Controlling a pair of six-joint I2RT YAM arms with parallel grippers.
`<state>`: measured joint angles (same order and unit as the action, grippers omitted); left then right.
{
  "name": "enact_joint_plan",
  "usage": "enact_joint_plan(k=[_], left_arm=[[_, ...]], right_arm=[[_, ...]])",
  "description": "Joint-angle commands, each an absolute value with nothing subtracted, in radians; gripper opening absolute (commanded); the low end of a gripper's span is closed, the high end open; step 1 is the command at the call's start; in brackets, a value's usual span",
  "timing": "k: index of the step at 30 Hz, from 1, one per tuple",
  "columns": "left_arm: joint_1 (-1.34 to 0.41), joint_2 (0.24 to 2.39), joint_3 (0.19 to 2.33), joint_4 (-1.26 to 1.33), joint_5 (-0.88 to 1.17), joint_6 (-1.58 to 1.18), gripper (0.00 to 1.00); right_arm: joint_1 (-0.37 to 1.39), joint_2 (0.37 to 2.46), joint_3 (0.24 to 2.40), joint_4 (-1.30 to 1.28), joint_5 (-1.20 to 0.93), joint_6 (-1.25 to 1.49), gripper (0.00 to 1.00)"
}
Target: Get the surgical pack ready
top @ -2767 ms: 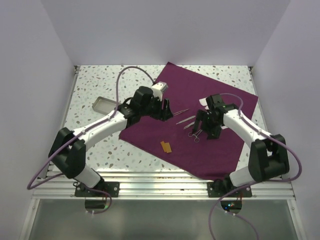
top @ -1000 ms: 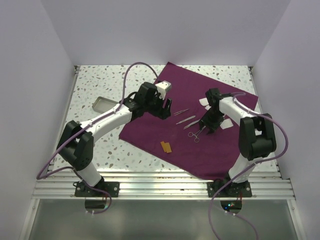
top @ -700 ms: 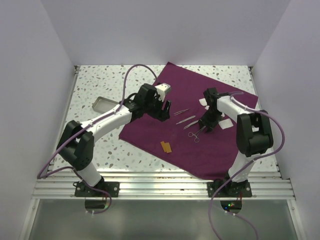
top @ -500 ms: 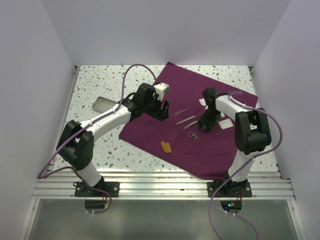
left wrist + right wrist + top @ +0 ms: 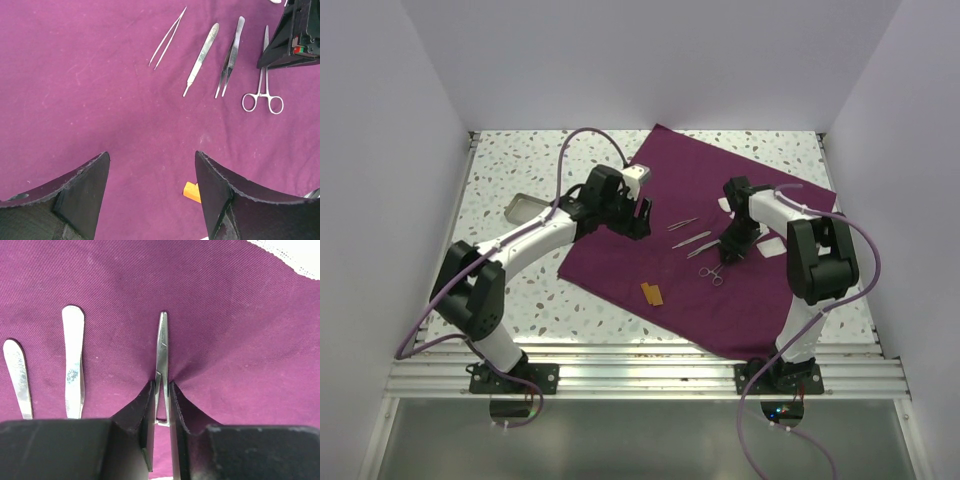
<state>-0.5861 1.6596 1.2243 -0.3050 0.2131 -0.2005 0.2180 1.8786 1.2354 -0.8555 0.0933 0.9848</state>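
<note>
Right gripper (image 5: 160,390) pinches the ring-handled forceps (image 5: 161,340) by its shanks, puckering the purple cloth (image 5: 225,315), probably to lift it; left gripper (image 5: 151,165) hovers spread wide over bare cloth

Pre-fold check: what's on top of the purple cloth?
Tweezers, scalpel handle, forceps, a ring-handled clamp pinched by the right gripper, an orange tag, white gauze. Right arm covers part of the gauze.
</note>
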Motion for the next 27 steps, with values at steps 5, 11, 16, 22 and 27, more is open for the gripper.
enact_joint_plan(k=[5, 11, 16, 22, 27], left_arm=[[-0.575, 1.600, 1.207, -0.310, 0.221, -0.221, 0.73], [-0.574, 1.603, 1.221, -0.318, 0.222, -0.227, 0.73], [-0.574, 1.609, 1.239, -0.325, 0.230, -0.227, 0.73], [-0.572, 1.621, 1.253, -0.348, 0.238, -0.218, 0.74], [-0.574, 1.618, 1.259, -0.357, 0.245, -0.210, 0.74]], right_arm=[[0.239, 1.864, 1.282, -0.910, 0.149, 0.970, 0.15], [0.241, 1.864, 1.302, -0.933, 0.143, 0.957, 0.04], [0.245, 1.847, 1.293, -0.945, 0.141, 0.946, 0.00], [0.244, 1.844, 1.293, -0.949, 0.126, 0.925, 0.01], [0.244, 1.844, 1.321, -0.982, 0.103, 0.885, 0.04]])
